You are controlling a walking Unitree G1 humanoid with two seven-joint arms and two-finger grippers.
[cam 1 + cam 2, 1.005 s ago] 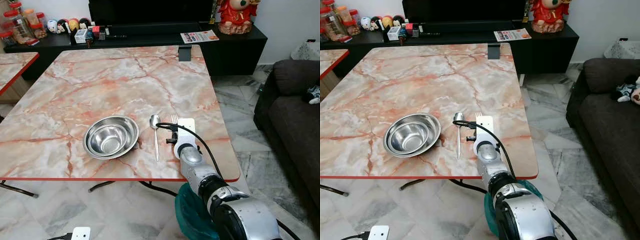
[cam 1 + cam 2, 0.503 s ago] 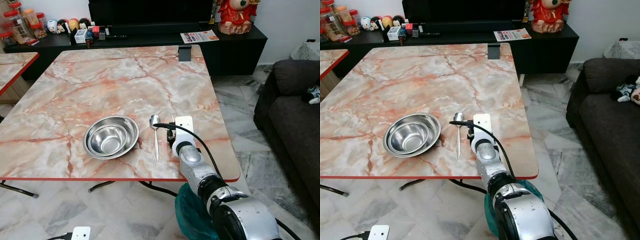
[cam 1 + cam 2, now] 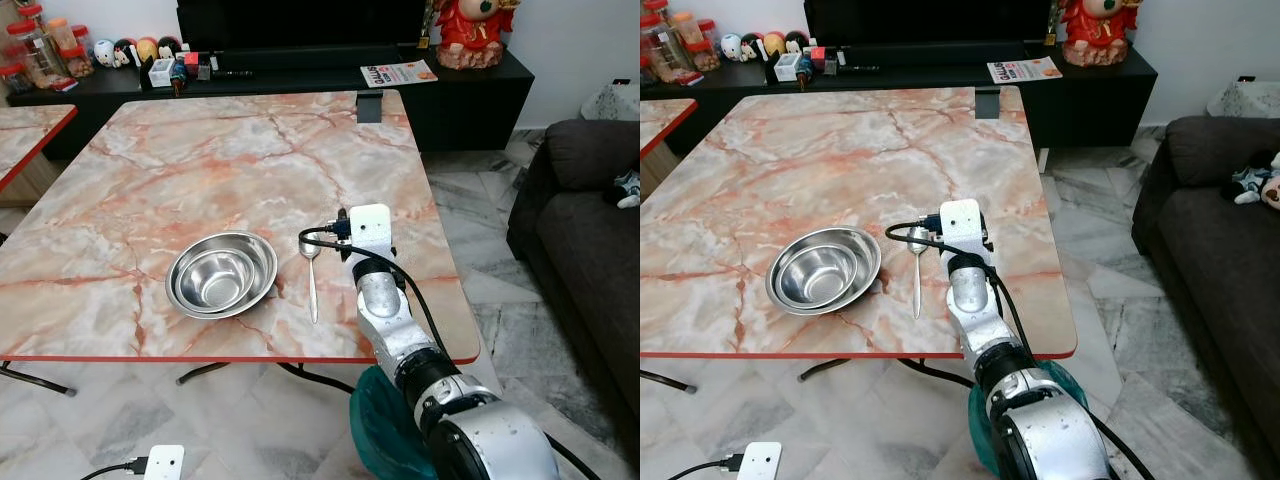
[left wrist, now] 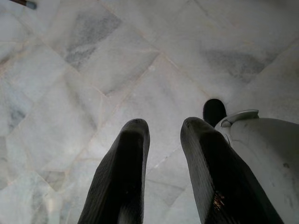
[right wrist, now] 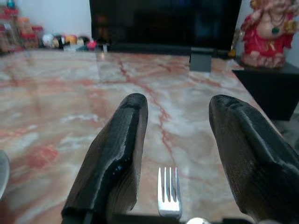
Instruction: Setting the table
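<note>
Fork (image 5: 169, 192) lies flat on our marble table (image 3: 200, 170), tines pointing away from us toward the far edge, long axis running near-to-far; from the head cameras our right arm covers it. Right gripper (image 5: 177, 158) sits just above it, fingers spread wide, nothing pinched, the tines showing in the gap between them. Fork is bright metal with four straight tines. Spoon (image 3: 311, 272) lies just left of the wrist, parallel to the fork, round end away from us, thin handle toward the near edge, polished steel. Two bowls, the smaller nested in the larger, sit left of the spoon, near but apart, round, shiny steel, upright, thin rims. Table top is glossy pink-orange marble with grey veins and a thin red edge band. Small dark block (image 3: 369, 106) stands at the far edge. Behind it a low black cabinet (image 3: 470, 90) carries a red figurine (image 3: 476, 30) and a leaflet (image 3: 398, 73). Dark fabric sofa (image 3: 590, 240) stands to our right. Left gripper (image 4: 163, 154) hangs over the pale marble floor (image 4: 70, 93), fingers slightly parted, holding nothing.
</note>
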